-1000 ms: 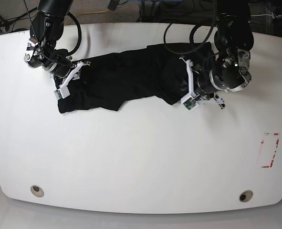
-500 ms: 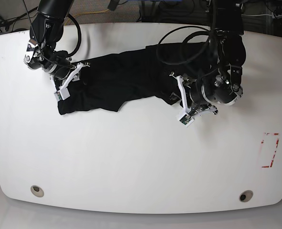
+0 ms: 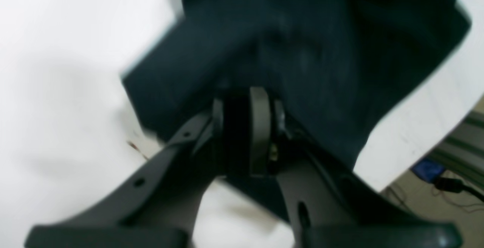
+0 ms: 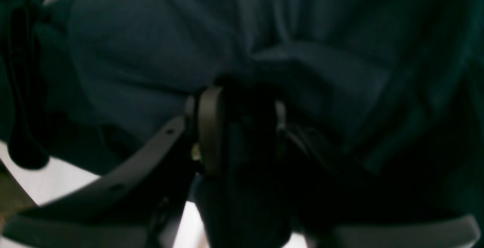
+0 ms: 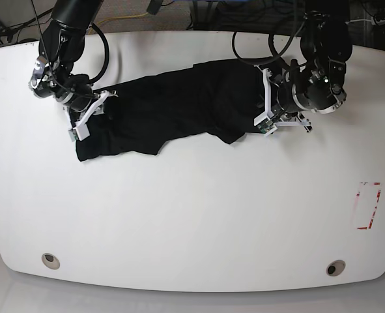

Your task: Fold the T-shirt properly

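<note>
The black T-shirt point(image 5: 172, 107) lies bunched in a long band across the far half of the white table point(image 5: 192, 215). My right gripper point(image 5: 90, 116) is at the band's left end. In the right wrist view the right gripper point(image 4: 244, 123) is partly open, with dark T-shirt point(image 4: 151, 51) cloth filling the space between its pads. My left gripper point(image 5: 264, 105) is at the band's right end. Its wrist view is blurred, but the left gripper point(image 3: 242, 127) shows jaws nearly together with the black T-shirt point(image 3: 302, 51) lying below them.
A red rectangle outline point(image 5: 368, 205) is marked near the table's right edge. Two round holes point(image 5: 49, 259) point(image 5: 335, 267) sit by the front edge. Cables hang behind the far edge. The table's rim point(image 3: 435, 100) runs close to the left gripper.
The left arm dipped toward the front, then swung back and right. The right arm shifted slightly left, so the band is stretched longer.
</note>
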Motion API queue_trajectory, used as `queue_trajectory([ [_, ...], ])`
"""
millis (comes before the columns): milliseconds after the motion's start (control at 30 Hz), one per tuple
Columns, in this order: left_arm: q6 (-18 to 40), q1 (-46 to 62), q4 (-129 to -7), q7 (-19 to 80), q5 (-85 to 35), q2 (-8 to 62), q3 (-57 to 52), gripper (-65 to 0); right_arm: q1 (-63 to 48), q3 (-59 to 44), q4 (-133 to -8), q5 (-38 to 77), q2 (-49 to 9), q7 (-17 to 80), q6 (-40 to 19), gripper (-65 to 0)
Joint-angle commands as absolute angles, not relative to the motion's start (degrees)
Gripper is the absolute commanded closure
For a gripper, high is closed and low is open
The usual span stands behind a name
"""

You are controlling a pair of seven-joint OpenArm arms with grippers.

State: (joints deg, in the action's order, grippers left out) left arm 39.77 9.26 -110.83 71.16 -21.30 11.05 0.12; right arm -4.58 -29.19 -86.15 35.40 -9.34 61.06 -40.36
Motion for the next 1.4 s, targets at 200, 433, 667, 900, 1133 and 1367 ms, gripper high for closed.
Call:
queue_trajectory([
  [200, 40.0, 11.91, -109.85, 68.18, -21.23, 12.79, -3.65, -6.4, -0.75, -35.74, -86.64, 44.97, -13.58, 64.57, -40.0, -43.9],
  [433, 40.0, 11.21, -101.67, 63.08, -21.23, 12.7, -3.65, -6.7, 2.07, -38.81, -85.85, 45.85, -16.4, 64.66, -40.0, -47.9],
  [667, 40.0, 7.52, -95.69, 62.37, -21.23, 11.56, -3.91, -6.7, 6.37, -41.45, -74.15, 42.51, -20.79, 63.96, -40.0, -48.0],
  [900, 40.0, 3.21, -95.43, 62.2, -16.57, 12.44, -4.0, -6.8, 7.87, -41.45, -66.07, 42.33, -23.87, 60.79, -40.0, -48.0],
  [1133, 40.0, -4.44, -89.8, 62.2, -10.95, 12.7, -4.0, -6.8, 5.49, -41.45, -65.98, 42.59, -22.73, 60.62, -40.0, -47.9],
  [1367, 40.0, -7.34, -87.6, 62.2, -10.95, 12.7, -3.82, -6.8, 0.84, -41.1, -70.9, 42.68, -16.48, 60.88, -40.0, -47.6],
])
